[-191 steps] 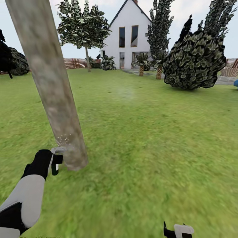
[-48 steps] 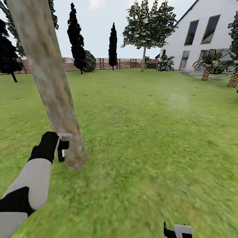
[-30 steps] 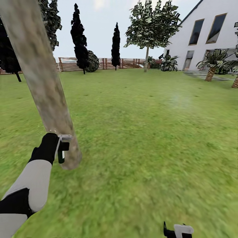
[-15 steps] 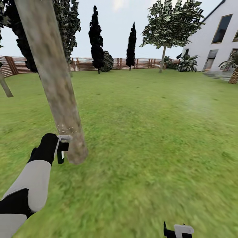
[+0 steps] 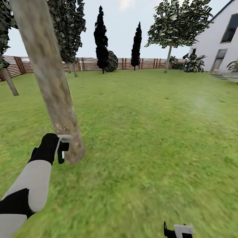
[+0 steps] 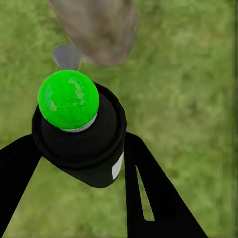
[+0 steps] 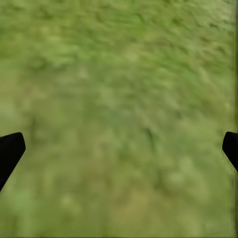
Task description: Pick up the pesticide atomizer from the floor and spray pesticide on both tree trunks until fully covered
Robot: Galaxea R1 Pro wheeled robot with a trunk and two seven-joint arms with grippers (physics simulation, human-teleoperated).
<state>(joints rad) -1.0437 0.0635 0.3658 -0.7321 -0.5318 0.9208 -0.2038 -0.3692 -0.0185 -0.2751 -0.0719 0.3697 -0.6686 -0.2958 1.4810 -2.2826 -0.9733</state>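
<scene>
Here the left gripper's fingers [image 6: 136, 183] clamp the pesticide atomizer [image 6: 82, 134], spraying the trunk [image 5: 49, 82] just ahead; second tree [image 5: 180, 24] seemingly remains.

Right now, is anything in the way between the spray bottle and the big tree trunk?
No, nothing visible. The left gripper holds the pesticide atomizer right next to the tree trunk, low down. Only open air and tiny spray specks show between them.
</scene>
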